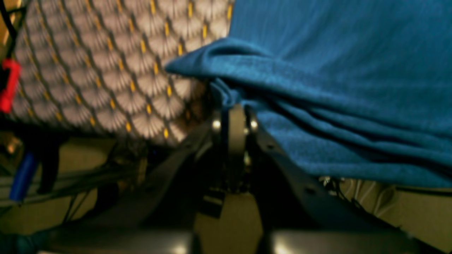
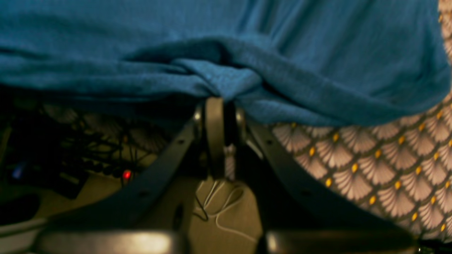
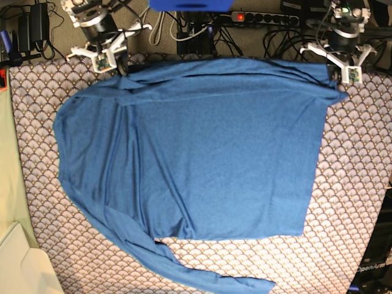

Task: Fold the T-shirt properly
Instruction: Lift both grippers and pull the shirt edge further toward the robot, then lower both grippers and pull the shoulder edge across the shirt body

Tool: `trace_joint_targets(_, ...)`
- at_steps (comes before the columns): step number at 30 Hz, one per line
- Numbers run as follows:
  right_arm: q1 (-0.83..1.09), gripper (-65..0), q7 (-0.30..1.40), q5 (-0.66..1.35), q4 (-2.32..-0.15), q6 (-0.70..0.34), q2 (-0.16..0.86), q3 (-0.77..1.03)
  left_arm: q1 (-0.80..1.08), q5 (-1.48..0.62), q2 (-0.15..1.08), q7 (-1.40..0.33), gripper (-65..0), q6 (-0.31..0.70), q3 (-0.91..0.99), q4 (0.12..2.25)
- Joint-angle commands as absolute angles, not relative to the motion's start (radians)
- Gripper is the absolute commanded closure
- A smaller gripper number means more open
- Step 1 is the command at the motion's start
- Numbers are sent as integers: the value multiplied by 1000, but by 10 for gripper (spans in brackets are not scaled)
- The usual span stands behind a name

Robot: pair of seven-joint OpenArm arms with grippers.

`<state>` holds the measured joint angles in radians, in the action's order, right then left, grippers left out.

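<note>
Evidently both my grippers, left (image 3: 340, 76) and right (image 3: 114, 70), were pinched closed on the shirt (image 3: 226, 153)'s upper edge, the cloth spreading across the frame's middle. Moving them together, evenly taut, seemed wisest.

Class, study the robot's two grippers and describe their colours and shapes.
The left gripper and right gripper match: dark, tapering fingers that look blurred up close. In the base view, each shows slim, pale curved pieces spreading sideways.

In the base view, we see the T-shirt (image 3: 226, 153) lying on the tablecloth (image 3: 355, 202). One sleeve (image 3: 177, 272) is at the bottom centre of the frame.
</note>
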<state>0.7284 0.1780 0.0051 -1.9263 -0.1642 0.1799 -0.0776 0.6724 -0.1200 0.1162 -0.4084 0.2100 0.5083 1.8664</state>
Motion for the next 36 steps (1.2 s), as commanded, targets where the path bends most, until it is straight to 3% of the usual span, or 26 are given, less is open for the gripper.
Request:
trace_joint_targets(1, 736, 0, 154, 7, -1949, -163, 182, -74, 682, -119, 124, -390, -4, 203, 516, 1890)
trace_joint_targets(17, 650, 0, 166, 7, -1945, -163, 183, -77, 558, -111, 125, -430, -4, 200, 516, 1885)
trace_joint_targets(23, 552, 0, 303, 7, -1946, -163, 185, -79, 432, -111, 125, -618, -4, 203, 516, 1883)
trace_joint_targets(36, 354, 0, 469, 7, -1902, -165, 185, -87, 245, -12, 120, -696, -4, 203, 512, 1851)
